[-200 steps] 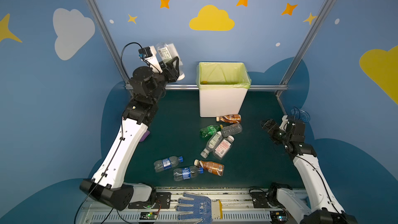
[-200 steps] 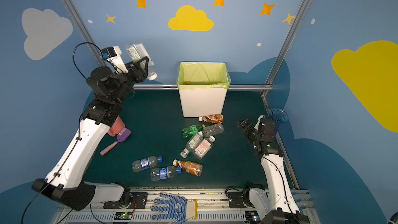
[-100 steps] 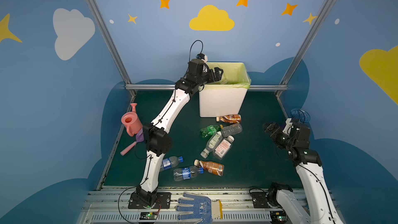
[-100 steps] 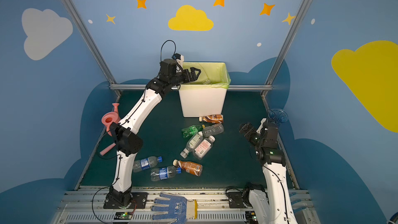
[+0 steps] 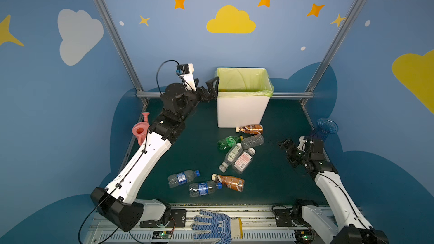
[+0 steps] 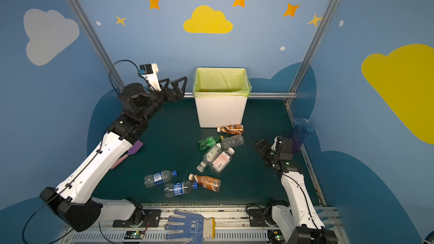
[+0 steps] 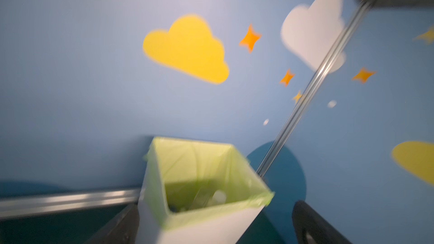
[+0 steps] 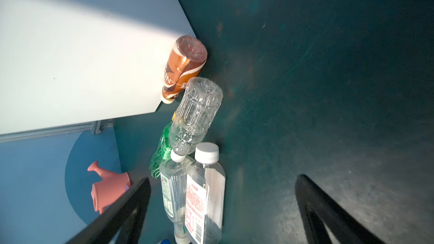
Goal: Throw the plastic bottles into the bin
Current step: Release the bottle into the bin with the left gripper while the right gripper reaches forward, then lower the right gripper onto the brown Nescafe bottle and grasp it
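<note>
Left gripper hung spread and empty just at the bin's 9 o'clock, near its rim. Right gripper, also spread and empty, hovered at the mat's 3 o'clock. Eight bottles lay on the mat. A brown bottle sat against the bin's foot at 6 o'clock, four clustered mid-mat, and three lay at 6 o'clock.
</note>
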### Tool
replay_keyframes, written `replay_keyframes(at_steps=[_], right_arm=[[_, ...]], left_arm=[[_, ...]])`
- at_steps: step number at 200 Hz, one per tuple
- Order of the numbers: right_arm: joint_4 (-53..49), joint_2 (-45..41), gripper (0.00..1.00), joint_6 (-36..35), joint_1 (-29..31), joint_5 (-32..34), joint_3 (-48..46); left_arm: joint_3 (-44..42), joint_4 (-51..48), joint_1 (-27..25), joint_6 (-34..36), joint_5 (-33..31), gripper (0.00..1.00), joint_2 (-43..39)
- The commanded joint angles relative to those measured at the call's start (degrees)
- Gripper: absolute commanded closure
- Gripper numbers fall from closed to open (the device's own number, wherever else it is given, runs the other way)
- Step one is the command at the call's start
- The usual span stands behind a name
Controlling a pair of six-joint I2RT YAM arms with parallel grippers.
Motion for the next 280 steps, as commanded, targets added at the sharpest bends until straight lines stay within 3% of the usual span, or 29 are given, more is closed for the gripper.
replay_keyframes(at_steps=[1,59,88,136,186,228,280], right_arm=[[4.55,2.62,0.05,2.21,3.94,0.58,0.06],[3.08,14.39,0.05,6.16,21.30,7.87,2.92],[1.48,21.17,0.05,8.38,28.07,10.68,6.96],[1.09,25.82,0.05,8.56,34.10,12.61,10.49],[-3.69,23.73,0.05,-6.62,40.43,12.69,13.93],[-10.87,27.63,0.07,-20.54,47.46,11.54,20.88],[-15.70,33.13,0.09,-28.74,55.30,9.79,25.88]], left_arm=[[-9.68,-5.35,1.98,-1.24,-3.82,0.00,-2.06],[-31.54,-8.81,5.84,-8.06,-8.21,0.00,-12.24],[-35.07,-11.30,6.56,-10.53,-12.58,0.00,-14.80],[-36.40,-18.41,7.15,-11.69,-15.93,0.00,-17.28],[-41.53,-19.73,7.41,-13.66,-18.73,0.00,-22.30],[-41.69,-20.65,8.01,-13.75,-19.11,0.00,-22.97],[-41.59,-21.71,8.45,-13.61,-18.92,0.00,-23.05]])
